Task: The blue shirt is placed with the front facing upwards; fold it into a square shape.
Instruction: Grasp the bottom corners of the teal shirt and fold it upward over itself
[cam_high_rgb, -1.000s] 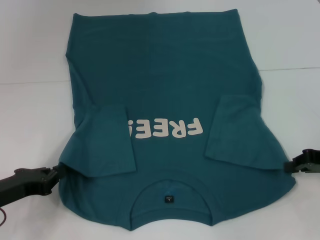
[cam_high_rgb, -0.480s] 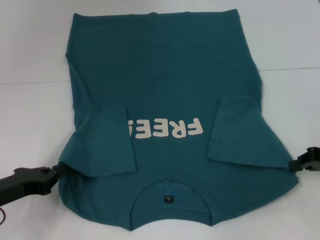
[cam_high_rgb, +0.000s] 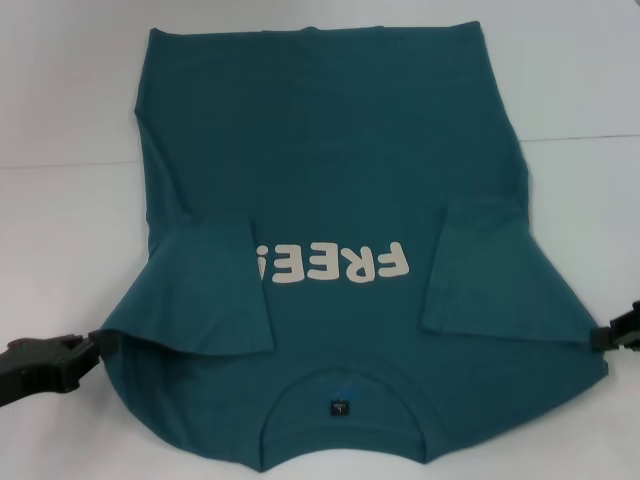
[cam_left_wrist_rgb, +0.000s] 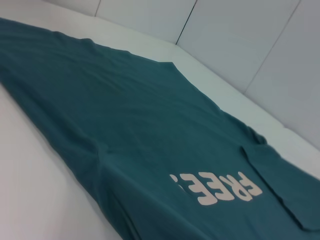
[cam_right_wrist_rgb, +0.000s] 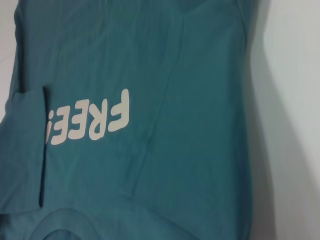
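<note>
From the head view we see one blue shirt (cam_high_rgb: 330, 190) lying flat on the white table (cam_high_rgb: 60, 230), front up, collar (cam_high_rgb: 342, 400) toward us and hem at the far end, so its long axis runs straight away from us. Both sleeves are folded in over the chest, one on each side of the "FREE!" lettering (cam_high_rgb: 332, 265). Our left gripper (cam_high_rgb: 88, 347) sits at the shirt's left shoulder edge and our right gripper (cam_high_rgb: 603, 338) at its right shoulder edge, so the shirt lies between them, about equally near each; both are pinching cloth. We judge the next fold turns on carrying the collar end along that axis toward the hem. In the left wrist view we count one shirt, its lettering and one folded sleeve (cam_left_wrist_rgb: 285, 185), with no fingers visible. The right wrist view shows the lettering, the other sleeve (cam_right_wrist_rgb: 22, 150) and the collar curve, again without fingers.
</note>
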